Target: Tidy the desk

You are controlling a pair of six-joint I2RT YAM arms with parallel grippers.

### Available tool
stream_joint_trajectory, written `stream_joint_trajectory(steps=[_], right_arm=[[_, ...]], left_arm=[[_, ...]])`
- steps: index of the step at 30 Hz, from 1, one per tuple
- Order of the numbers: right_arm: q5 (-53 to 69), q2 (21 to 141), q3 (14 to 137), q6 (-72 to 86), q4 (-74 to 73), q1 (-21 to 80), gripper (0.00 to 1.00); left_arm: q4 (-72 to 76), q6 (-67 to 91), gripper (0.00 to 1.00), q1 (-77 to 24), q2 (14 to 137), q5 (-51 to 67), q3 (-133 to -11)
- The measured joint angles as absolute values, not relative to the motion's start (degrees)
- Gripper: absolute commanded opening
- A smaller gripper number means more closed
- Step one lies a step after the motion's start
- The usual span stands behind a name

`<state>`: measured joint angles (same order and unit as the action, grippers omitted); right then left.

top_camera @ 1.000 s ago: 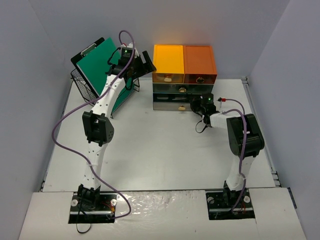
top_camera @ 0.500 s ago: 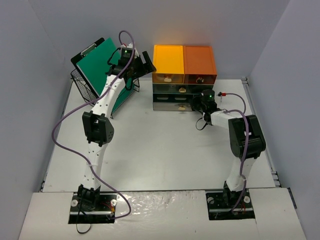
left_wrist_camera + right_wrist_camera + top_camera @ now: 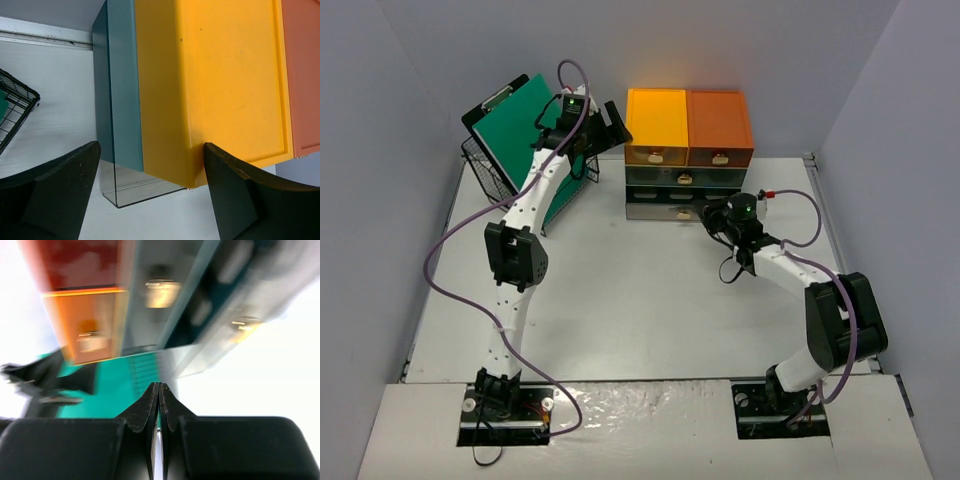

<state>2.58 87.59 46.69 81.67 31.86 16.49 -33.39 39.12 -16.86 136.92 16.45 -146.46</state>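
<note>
The desk (image 3: 620, 300) is a white tabletop with pale walls. A stacked drawer unit stands at the back, with a yellow box (image 3: 657, 120) and an orange box (image 3: 720, 120) on top and teal and grey drawers (image 3: 670, 195) below. My left gripper (image 3: 607, 125) is open, high beside the yellow box's left side; the left wrist view shows the yellow box (image 3: 210, 85) between its spread fingers (image 3: 65, 175). My right gripper (image 3: 715, 215) is shut and empty, raised in front of the drawers. Its wrist view is blurred and shows the fingertips (image 3: 150, 400) pressed together.
A green clipboard (image 3: 515, 125) leans in a black wire basket (image 3: 490, 180) at the back left. A corner of that basket (image 3: 15, 107) shows in the left wrist view. Purple cables hang off both arms.
My right arm's elbow has swung down and to the right, and its wrist has drawn slightly back from the drawer fronts. The left arm has not moved.
</note>
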Motion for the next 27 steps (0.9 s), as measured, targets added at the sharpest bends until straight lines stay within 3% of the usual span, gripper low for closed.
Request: stream_joint_trajectory(steps=[11,27], right_arm=[[3.05,96.45,44.18,78.74,31.35,14.83,0.0],[7.52,120.84,66.92,74.79,34.14,10.71,0.0]], left_arm=[[-33.76,39.07,0.79,-16.91,136.94,16.38,-146.73],[-34.48,38.89,0.79,-16.91,136.94,16.29,-147.02]])
